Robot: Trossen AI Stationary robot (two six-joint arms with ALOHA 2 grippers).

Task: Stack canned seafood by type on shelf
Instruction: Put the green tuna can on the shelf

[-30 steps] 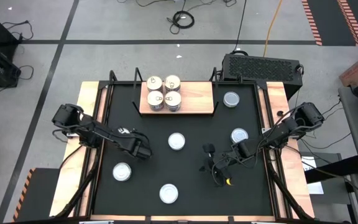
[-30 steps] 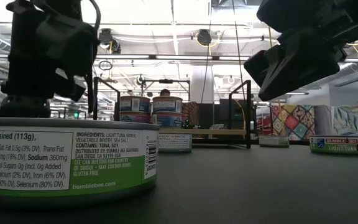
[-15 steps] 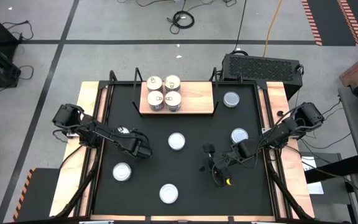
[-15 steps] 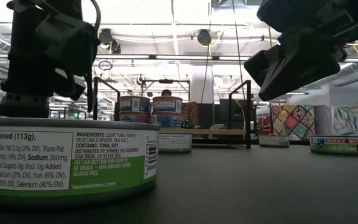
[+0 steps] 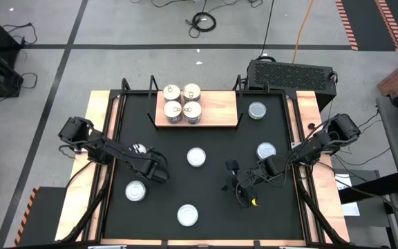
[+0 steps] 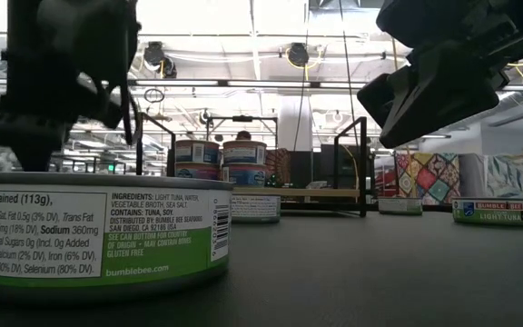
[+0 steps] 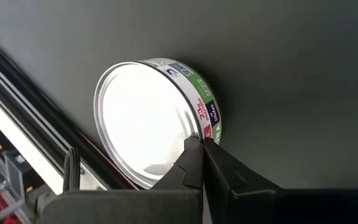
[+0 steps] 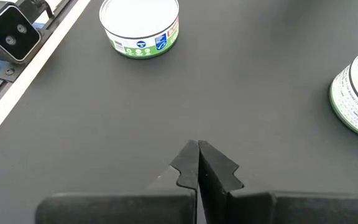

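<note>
The shelf (image 5: 216, 107) is a light wooden board at the table's far edge. Several cream-topped tins (image 5: 182, 102) stand on its left half, and the low view shows them as two-high stacks (image 6: 221, 162). Loose silvery-topped tins lie on the black table: one far right (image 5: 257, 110), one right (image 5: 266, 150), one in the middle (image 5: 196, 158), one left by my left gripper, one near left (image 5: 135, 191) and one near the front edge (image 5: 187, 215). My left gripper (image 7: 202, 146) is shut and hangs beside the near-left tin (image 7: 148, 121); the high view shows a gap between them. My right gripper (image 8: 198, 149) is shut above bare table.
Thin black rods (image 5: 124, 88) rise at the shelf's ends. Wooden strips (image 5: 97, 138) run along the table's left and right sides. A small camera (image 8: 5, 28) sits at the near edge. A black box (image 5: 292, 75) stands behind the far right corner.
My left gripper has gone a little toward the table's near edge and upward, closer to the near-left tin. No tin has moved.
</note>
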